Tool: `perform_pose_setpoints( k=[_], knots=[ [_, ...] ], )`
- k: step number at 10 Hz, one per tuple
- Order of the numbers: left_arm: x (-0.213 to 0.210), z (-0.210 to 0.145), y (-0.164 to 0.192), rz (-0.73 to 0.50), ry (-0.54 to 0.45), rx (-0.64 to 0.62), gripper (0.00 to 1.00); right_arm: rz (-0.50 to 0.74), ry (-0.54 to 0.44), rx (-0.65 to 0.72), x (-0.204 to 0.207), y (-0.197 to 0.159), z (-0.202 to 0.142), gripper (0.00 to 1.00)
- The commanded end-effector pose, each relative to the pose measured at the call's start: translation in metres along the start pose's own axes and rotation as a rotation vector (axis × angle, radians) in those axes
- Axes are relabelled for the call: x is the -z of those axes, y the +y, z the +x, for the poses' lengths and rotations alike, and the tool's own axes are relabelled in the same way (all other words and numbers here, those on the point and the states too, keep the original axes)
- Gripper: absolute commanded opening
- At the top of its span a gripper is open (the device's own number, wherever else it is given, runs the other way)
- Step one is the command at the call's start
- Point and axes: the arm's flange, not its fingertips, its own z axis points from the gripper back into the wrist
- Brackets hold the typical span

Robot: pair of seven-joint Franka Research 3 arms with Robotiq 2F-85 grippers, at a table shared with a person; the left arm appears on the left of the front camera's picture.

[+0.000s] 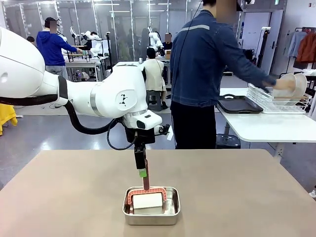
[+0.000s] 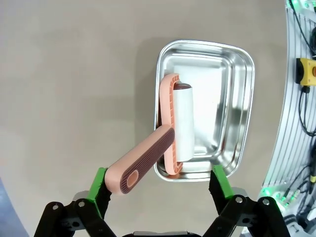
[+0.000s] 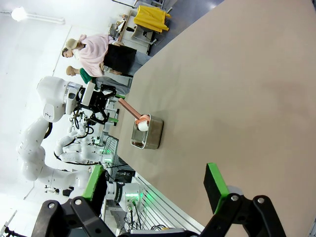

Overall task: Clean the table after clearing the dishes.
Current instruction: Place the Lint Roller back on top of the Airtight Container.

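Left wrist view: the left gripper's fingers point(image 2: 100, 185) stand released, the roller point(image 2: 170, 131) handle slanting toward them from the steel pan point(image 2: 242, 103). Right gripper point(image 3: 155, 192) is spread, empty, well apart over the desk point(image 3: 247, 74).

The left gripper point(image 2: 160, 185) looks straight down on the table point(image 2: 74, 89), its jaws spread wide. A steel pan point(image 2: 237, 98) sits on the brown top. A roller point(image 2: 181, 121) lies in the pan, its white drum along the pan's left side in a salmon frame. The ribbed salmon handle point(image 2: 143, 163) slants out over the pan's rim toward the left finger point(image 2: 98, 185), its end just beside the green pad. The right finger point(image 2: 219, 182) stands at the pan's near corner, apart from the handle.
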Motion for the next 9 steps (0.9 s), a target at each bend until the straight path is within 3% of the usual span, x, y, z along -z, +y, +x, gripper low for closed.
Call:
perform_pose_setpoints(
  k=[1, 9],
  knots=[
    [0.0012, 0.0008, -0.0015, -0.002, -0.002, 0.004, 1.0, 0.006, 0.003, -0.02, -0.0012, 0.0011, -0.0025, 1.0],
    [0.0012, 0.0008, -0.0015, -0.002, -0.002, 0.004, 1.0, 0.006, 0.003, -0.02, -0.0012, 0.0011, -0.0025, 1.0]
  ],
)
